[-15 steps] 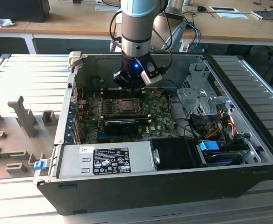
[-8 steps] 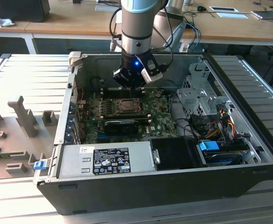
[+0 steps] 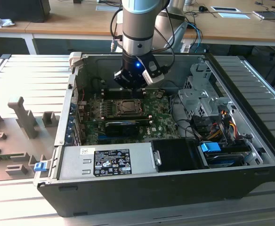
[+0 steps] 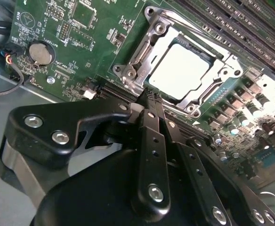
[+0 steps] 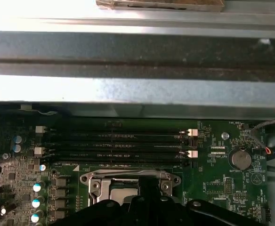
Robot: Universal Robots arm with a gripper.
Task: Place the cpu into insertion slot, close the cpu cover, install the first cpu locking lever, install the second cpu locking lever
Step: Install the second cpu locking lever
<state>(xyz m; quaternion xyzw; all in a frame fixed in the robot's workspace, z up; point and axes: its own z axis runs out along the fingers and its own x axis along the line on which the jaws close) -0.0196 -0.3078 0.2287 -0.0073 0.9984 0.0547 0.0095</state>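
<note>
In the exterior view, start at the left: you see grey moulded fixtures [image 3: 22,120] on the ribbed table [image 3: 29,75], cut off by the frame edge. The open computer case [image 3: 175,183] fills the centre, with the power supply [image 3: 107,162] along its near side. In the middle of the green motherboard [image 3: 158,117] sits the insertion slot [image 3: 126,108]; from here you cannot make out whether the chip is in it. The gripper [image 3: 129,86] hangs just above the board behind the socket, its fingertips lost in shadow.

In the second wrist view, the coin battery [image 4: 42,52] is at upper left, and the cpu [image 4: 183,70] lies seated right of centre, with the cpu cover [image 4: 151,44] down around it. The black fingers [image 4: 152,141] are pressed together, clenched on nothing, and reach the socket's lower-left edge.

In the first wrist view, the memory slots [image 5: 123,143] run across the middle.
</note>
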